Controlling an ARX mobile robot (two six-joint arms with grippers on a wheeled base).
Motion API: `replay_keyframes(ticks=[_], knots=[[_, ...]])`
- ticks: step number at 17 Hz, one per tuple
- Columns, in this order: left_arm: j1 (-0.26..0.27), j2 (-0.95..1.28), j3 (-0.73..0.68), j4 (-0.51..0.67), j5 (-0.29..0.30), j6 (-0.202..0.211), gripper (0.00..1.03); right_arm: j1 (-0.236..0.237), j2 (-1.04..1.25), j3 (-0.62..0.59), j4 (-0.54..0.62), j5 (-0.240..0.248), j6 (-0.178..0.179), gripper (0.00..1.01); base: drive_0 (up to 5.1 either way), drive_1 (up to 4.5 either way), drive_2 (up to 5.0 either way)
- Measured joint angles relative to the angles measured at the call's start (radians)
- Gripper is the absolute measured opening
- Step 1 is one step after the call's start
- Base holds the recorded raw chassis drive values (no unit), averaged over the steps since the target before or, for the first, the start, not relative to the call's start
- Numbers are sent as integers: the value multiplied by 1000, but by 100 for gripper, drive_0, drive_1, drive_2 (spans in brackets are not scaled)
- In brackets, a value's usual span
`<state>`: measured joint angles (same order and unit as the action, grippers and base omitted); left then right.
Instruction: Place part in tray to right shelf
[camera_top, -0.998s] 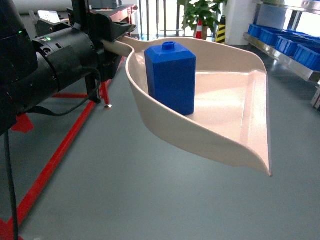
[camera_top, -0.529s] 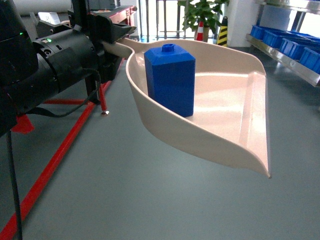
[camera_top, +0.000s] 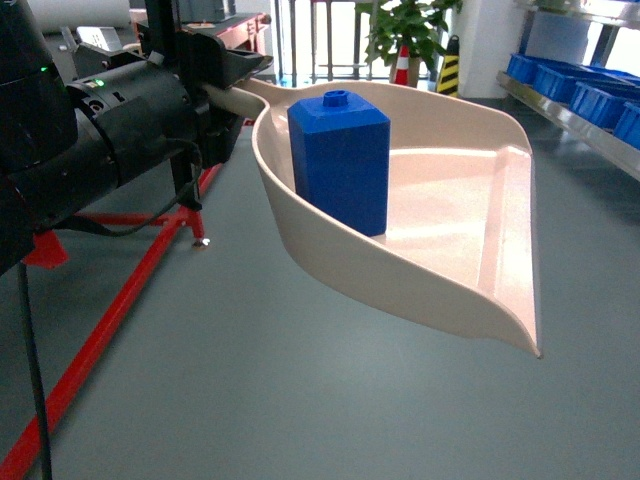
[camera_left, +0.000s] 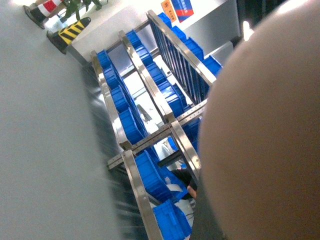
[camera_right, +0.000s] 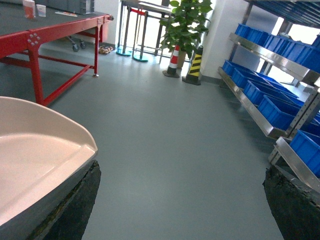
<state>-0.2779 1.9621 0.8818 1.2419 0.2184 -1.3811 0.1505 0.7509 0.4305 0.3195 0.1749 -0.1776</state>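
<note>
Part (camera_top: 340, 160): you see it upright in the tray (camera_top: 450, 230), against the curved back wall.
Tray: carried above the floor (camera_top: 220, 380).
Left gripper (camera_top: 222, 72): clamped on the tray handle.
Right gripper: fingers (camera_right: 67, 210) apart, tray's edge just beside.

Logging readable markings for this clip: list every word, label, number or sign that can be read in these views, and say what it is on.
No text can be read in any view.
Orange and blue placards at the top of the rack in the left wrist view: printed, too small and tilted to read.
Small card on the red table: too blurred.
Black and yellow striped post: stripes only.
The part and the tray: no markings visible.
</note>
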Motion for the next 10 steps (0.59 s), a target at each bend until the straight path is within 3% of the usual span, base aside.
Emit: replay_keyframes(ticks=[10], knots=[[1,0,0,0,-1,0,12,0,0,0,3,0,0,98,0,432,-432]])
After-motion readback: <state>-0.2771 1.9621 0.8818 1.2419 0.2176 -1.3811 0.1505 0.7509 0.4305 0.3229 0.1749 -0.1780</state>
